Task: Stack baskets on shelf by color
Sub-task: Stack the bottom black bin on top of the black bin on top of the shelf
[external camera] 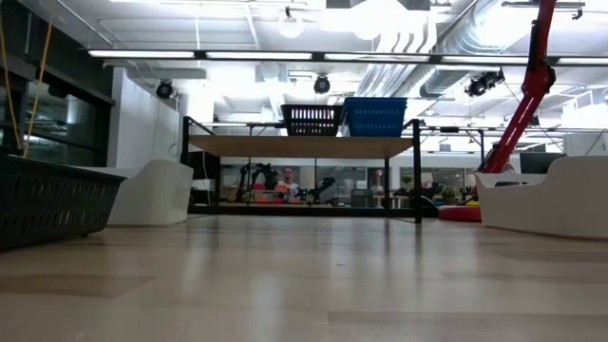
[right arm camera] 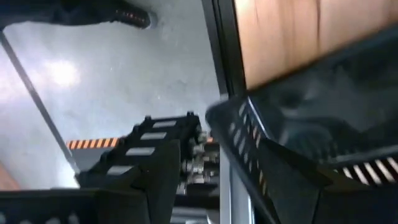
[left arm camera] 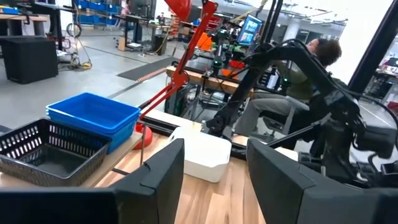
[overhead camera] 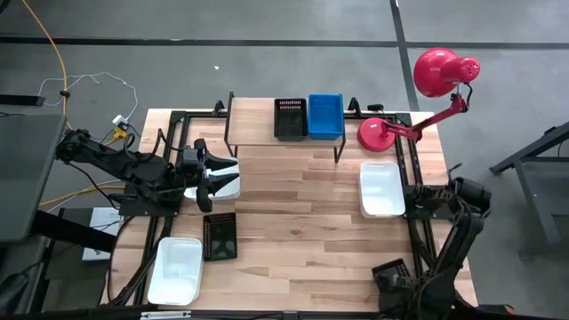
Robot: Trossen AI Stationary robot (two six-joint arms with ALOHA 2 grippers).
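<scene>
On the shelf (overhead camera: 267,133) at the bench's (overhead camera: 302,222) far edge, a black basket (overhead camera: 290,118) and a blue basket (overhead camera: 325,116) sit side by side, starting two colour piles; the left hand (overhead camera: 211,177) is empty and part open above the left side, over a white basket that rests on the table; the right hand (overhead camera: 388,277) hangs spread over the near right corner beside a second black basket (right arm camera: 311,124); other baskets wait along both side edges.
</scene>
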